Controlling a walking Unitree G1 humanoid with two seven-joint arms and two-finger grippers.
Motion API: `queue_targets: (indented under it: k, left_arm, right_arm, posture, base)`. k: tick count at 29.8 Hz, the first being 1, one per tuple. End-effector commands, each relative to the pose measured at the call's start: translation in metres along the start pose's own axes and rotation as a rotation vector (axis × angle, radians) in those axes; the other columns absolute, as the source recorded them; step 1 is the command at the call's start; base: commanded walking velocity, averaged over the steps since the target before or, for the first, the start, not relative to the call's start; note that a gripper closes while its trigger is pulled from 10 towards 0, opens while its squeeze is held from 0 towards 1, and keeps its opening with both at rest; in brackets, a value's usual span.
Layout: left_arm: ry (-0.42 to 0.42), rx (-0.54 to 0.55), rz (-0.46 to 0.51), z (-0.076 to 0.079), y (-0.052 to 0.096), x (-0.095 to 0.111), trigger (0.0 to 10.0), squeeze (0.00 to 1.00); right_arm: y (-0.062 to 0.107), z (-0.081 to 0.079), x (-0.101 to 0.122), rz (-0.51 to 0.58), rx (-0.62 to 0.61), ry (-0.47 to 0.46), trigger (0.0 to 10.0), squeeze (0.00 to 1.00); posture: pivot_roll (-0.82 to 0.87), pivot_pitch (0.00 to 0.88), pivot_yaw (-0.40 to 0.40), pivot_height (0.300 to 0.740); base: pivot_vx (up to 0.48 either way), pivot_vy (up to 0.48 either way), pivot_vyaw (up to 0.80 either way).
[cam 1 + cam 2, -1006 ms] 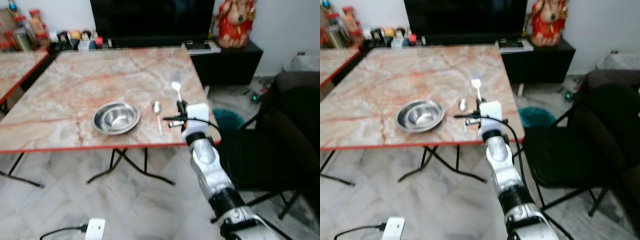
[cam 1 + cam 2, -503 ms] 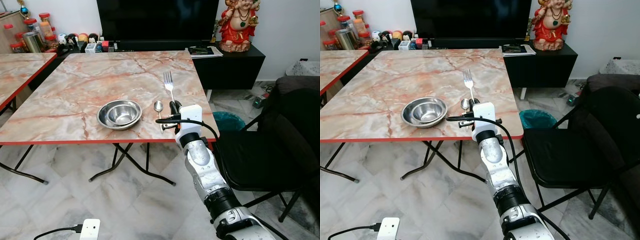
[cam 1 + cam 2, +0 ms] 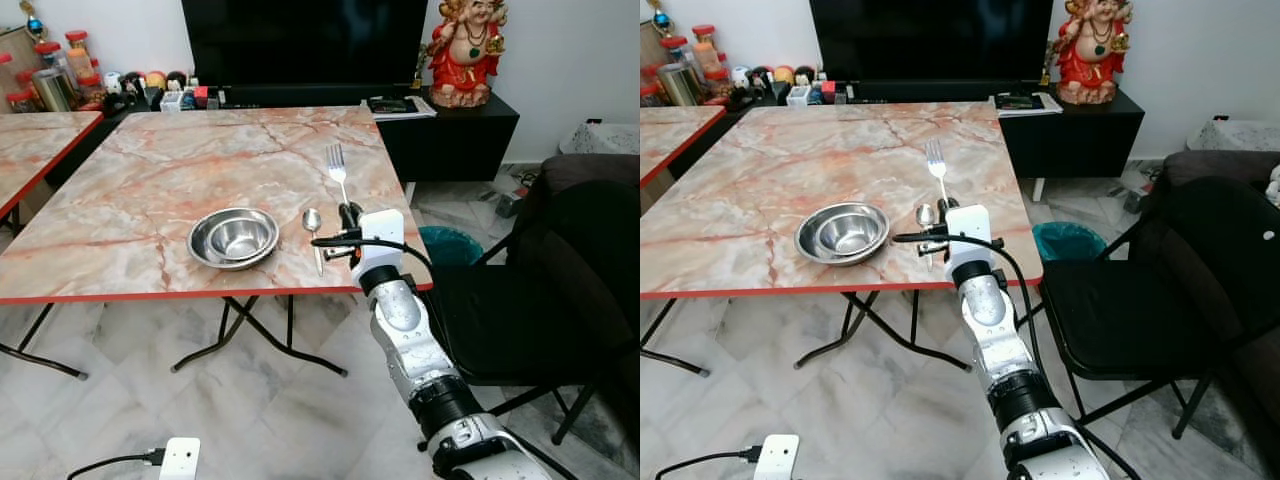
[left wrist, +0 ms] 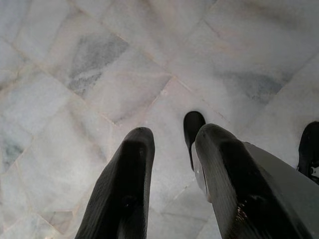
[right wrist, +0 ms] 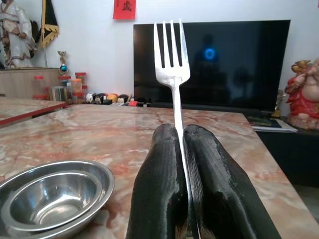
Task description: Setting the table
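My right gripper [image 3: 347, 214] is shut on the handle of a silver fork [image 3: 336, 163], held upright with the tines up, above the marble table [image 3: 150, 170] near its front right corner. In the right wrist view the fork [image 5: 172, 64] rises from between the closed fingers [image 5: 159, 189]. A steel bowl [image 3: 233, 237], with a smaller one nested inside, sits near the table's front edge. A spoon [image 3: 313, 225] lies just right of it, between the bowl and my gripper. My left gripper [image 4: 172, 164] hangs over the floor tiles, open and holding nothing.
A black folding chair [image 3: 520, 300] stands right of the table, with a teal bin [image 3: 445, 240] behind it. A TV [image 3: 300, 40], a low black cabinet [image 3: 450, 130] and a red statue [image 3: 462, 50] line the back wall. A second table [image 3: 30, 150] stands left. A power strip [image 3: 180, 458] lies on the floor.
The head camera has shifted a little and the picture has sharpened. My right gripper still holds the fork upright in the same place beside the spoon.
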State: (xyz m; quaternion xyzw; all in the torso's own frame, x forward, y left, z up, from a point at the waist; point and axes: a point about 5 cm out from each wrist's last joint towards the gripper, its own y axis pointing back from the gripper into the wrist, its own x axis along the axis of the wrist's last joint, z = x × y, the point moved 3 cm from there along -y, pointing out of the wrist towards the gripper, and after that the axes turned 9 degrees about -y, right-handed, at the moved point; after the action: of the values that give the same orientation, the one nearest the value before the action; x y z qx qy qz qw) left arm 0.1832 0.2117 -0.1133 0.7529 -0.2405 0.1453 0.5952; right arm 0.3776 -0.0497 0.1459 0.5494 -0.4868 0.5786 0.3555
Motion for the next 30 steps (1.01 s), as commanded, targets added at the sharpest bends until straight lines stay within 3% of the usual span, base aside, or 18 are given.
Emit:
queue_targets:
  k: [1, 5, 10, 25, 30]
  left_arm:
    - [0.002, 0.011, 0.002, -0.002, 0.000, 0.002, 10.0, 0.00]
    - [0.001, 0.011, 0.001, -0.002, 0.000, 0.002, 10.0, 0.00]
    - [-0.002, 0.009, 0.002, -0.001, 0.000, 0.002, 10.0, 0.00]
    - [-0.002, 0.002, 0.000, 0.000, 0.000, 0.000, 10.0, 0.00]
    - [0.004, -0.027, 0.014, 0.006, 0.000, 0.003, 10.0, 0.00]
  right_arm:
    - [-0.003, -0.002, 0.006, 0.015, 0.010, 0.002, 10.0, 0.00]
    - [-0.002, -0.005, 0.006, 0.016, 0.028, 0.022, 10.0, 0.00]
    - [-0.002, -0.007, 0.007, 0.031, 0.040, 0.013, 10.0, 0.00]
    - [0.000, -0.009, 0.006, 0.027, 0.030, -0.021, 10.0, 0.00]
    - [0.007, -0.008, -0.007, -0.022, -0.002, -0.051, 10.0, 0.00]
  posture:
    - [-0.02, 0.000, 0.013, 0.740]
    - [-0.02, 0.000, 0.013, 0.740]
    - [-0.02, 0.000, 0.013, 0.740]
    - [-0.02, 0.000, 0.014, 0.740]
    - [-0.02, 0.000, 0.009, 0.740]
  base:
    - [0.322, 0.000, 0.00]
    - [0.321, 0.000, 0.00]
    - [0.322, 0.000, 0.80]
    - [0.317, 0.000, 0.00]
    - [0.000, 0.000, 0.00]
